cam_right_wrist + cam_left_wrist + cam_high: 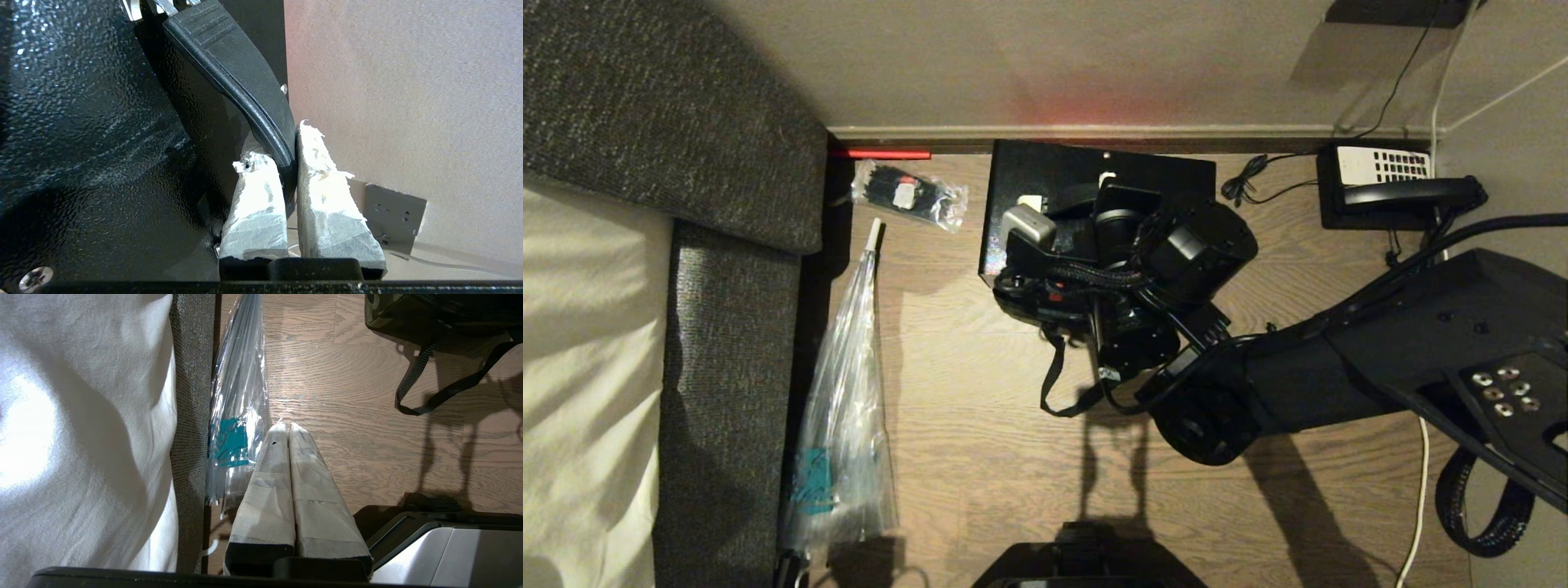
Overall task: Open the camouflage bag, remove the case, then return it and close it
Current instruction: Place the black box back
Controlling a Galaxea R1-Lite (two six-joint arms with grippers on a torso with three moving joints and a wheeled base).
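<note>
The case (1045, 167), a flat black speckled box, stands up by the back wall. It rises out of the camouflage bag (378, 312), whose black strap (1052, 384) trails over the wood floor. In the right wrist view my right gripper (282, 147) is shut on the case's curved black handle (237, 69), one taped finger on each side, and the glittery case side (81, 122) fills the left. In the head view the right arm (1201, 253) hides that gripper and most of the bag. My left gripper (286, 426) hangs shut and empty, low beside the bed.
A clear folded umbrella (845, 392) lies along the grey bed base (727, 286). A small packet (907, 196) sits left of the case near the wall, and a black telephone (1388, 184) with cables at the back right. A wall socket (394, 216) shows behind the handle.
</note>
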